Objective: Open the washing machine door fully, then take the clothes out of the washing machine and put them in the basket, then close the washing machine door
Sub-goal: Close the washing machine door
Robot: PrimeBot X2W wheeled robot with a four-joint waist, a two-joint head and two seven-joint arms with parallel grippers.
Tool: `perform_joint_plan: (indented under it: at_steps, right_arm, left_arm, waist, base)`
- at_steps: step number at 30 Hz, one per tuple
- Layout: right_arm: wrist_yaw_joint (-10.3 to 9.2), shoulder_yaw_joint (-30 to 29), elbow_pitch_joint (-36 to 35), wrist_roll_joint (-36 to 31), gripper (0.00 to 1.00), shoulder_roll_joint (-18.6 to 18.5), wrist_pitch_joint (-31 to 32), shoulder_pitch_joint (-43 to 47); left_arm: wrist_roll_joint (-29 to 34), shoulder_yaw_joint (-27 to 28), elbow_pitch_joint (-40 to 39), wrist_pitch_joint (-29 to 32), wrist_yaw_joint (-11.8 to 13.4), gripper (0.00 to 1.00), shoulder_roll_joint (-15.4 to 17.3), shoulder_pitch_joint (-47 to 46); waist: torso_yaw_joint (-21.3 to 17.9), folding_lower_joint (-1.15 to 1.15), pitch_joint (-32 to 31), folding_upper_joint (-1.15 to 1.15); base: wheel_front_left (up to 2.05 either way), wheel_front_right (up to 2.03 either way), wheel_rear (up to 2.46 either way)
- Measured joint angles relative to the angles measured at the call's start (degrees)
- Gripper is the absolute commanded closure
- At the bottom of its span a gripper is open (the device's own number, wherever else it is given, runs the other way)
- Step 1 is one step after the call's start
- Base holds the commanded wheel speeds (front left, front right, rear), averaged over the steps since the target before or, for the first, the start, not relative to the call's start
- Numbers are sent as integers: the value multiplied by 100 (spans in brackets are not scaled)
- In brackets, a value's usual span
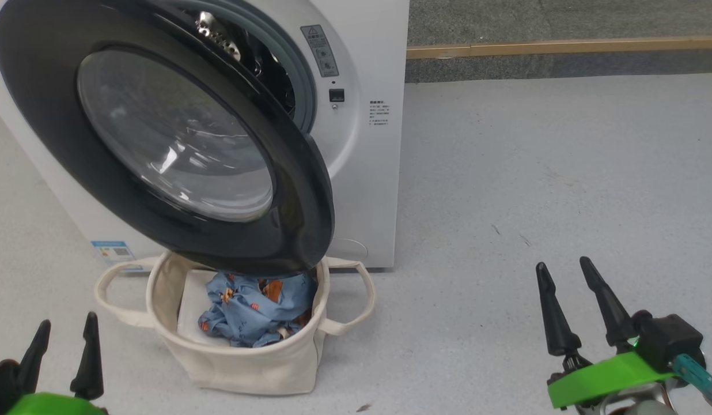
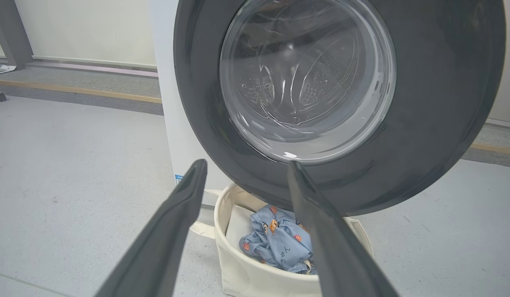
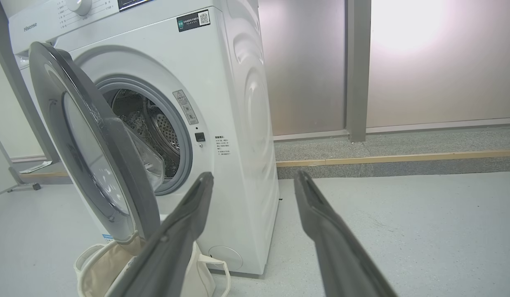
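The washing machine door (image 1: 171,138) stands swung partway out from the washing machine (image 1: 362,144), hinged on my left, its free edge hanging over the back rim of the basket (image 1: 246,369). I cannot tell whether door and basket touch. I judge the door to be stiff and fairly heavy, and it turns only on its hinge. Its glossy black ring looks slippery, so pinching it seems a poor idea. A flat push on the ring near the free edge, away from the domed glass, should serve best, ending firmly enough to catch the latch.

The clothes (image 1: 252,311) lie crumpled inside the basket, soft and light, beside a flat white sheet (image 1: 189,311). The part of the steel drum (image 3: 156,123) I can see looks bare, so closing seems to be the step left.

My left end effector (image 1: 68,323) hangs low near the basket, fingers spread wide, holding nothing. My right end effector (image 1: 563,264) is well apart over the grey floor (image 1: 534,173), also spread wide and empty.
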Motion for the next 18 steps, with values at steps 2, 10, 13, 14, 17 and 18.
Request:
perform_joint_plan:
  at_steps: [2, 10, 13, 14, 17, 18]
  right_arm:
    - [0, -3, 1, 0, 0, 0, 0, 0]
    - [0, -11, 14, 0, 0, 0, 0, 0]
    - [0, -12, 18, 1, 0, 0, 0, 0]
    - [0, -11, 20, 1, 0, 0, 0, 0]
    - [0, -12, 34, 1, 0, 0, 0, -1]
    - [0, -12, 40, 1, 0, 0, 0, -1]
  left_arm:
    - [1, 31, -43, 0, 1, 0, 3, 45]
    - [1, 118, -113, 0, 0, 0, 21, 102]
    - [1, 124, -115, 0, -5, 0, 24, 101]
    - [0, 124, -115, 0, -10, 0, 24, 101]
    - [1, 130, -113, 0, -43, 0, 24, 101]
    - [1, 133, -112, 0, -55, 0, 24, 101]
  waist:
    - [6, 0, 6, 0]
    - [14, 0, 23, 0]
    - [14, 0, 28, 0]
    - [14, 0, 29, 0]
    - [16, 0, 31, 0]
    - [17, 0, 31, 0]
  base:
    - [0, 0, 0]
    - [0, 0, 0]
    - [0, 0, 0]
    - [0, 0, 0]
    - [0, 0, 0]
    - [0, 0, 0]
